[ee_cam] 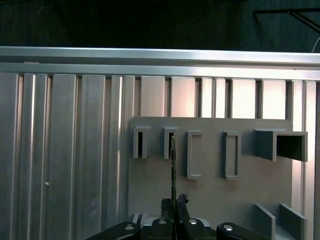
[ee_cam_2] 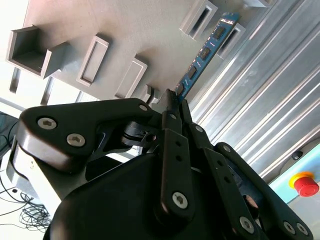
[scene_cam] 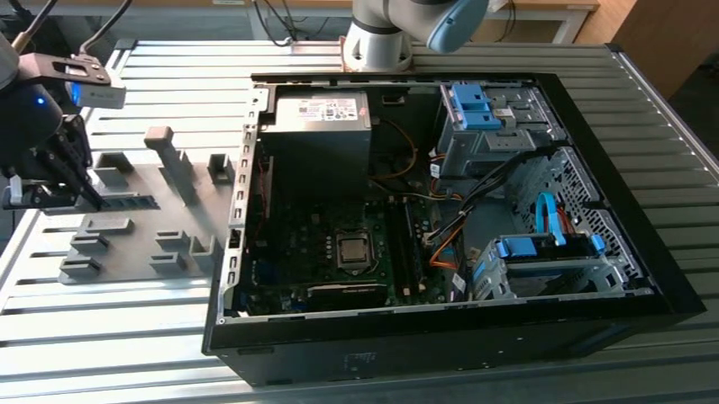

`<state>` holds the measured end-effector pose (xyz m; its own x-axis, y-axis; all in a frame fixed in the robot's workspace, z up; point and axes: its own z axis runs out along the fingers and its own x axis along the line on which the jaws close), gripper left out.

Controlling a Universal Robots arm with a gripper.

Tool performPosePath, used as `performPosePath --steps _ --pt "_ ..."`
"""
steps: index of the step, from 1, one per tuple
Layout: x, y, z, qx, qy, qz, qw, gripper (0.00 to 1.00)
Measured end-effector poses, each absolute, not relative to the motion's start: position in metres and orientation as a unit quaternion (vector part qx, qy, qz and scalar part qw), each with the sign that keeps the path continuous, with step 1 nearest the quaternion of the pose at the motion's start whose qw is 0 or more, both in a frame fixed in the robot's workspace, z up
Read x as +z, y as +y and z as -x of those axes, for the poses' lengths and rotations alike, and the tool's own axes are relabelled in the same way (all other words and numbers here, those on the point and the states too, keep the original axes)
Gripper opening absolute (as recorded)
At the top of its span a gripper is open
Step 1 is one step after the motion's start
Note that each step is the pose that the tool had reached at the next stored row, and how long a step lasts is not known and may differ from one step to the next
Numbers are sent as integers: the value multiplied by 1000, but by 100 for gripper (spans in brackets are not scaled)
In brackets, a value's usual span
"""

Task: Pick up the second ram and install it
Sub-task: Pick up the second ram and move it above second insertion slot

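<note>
Where the arm's black wrist (scene_cam: 32, 122) hangs at about 9 o'clock in the exterior view, the jaws are pinched almost shut on one end of the second ram (ee_cam_2: 202, 55), a slim blue-green strip with dark chips. In the second wrist view the fingertips (ee_cam_2: 171, 107) clamp it on both faces. The strip runs straight out from them over the gray slotted rack (ee_cam_2: 100, 25), and its far end is by one of the rack's open rectangular holders. I cannot tell whether it sits in that holder or is clear of it. In the first wrist view the strip appears edge-on as a thin dark line.

The rack lies flat on the ribbed aluminium counter (scene_cam: 135, 337), just beside the open black computer case (scene_cam: 450, 345), which sits from the centre toward 3 o'clock in the exterior view. Inside the case are the motherboard (scene_cam: 286, 252) with its processor socket (scene_cam: 354, 251), a power supply (scene_cam: 320, 118) toward 12 o'clock, and bright blue drive-bay clips (scene_cam: 472, 105) at 1 and 4 o'clock. A red stop button (ee_cam_2: 306, 184) stands past the counter's edge.
</note>
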<state>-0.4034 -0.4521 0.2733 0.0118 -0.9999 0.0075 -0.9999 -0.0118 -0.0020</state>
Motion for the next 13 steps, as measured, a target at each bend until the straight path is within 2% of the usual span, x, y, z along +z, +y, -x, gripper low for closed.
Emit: performPosePath --steps 13 --pt "299 -452 403 3 -703 -711 2 14"
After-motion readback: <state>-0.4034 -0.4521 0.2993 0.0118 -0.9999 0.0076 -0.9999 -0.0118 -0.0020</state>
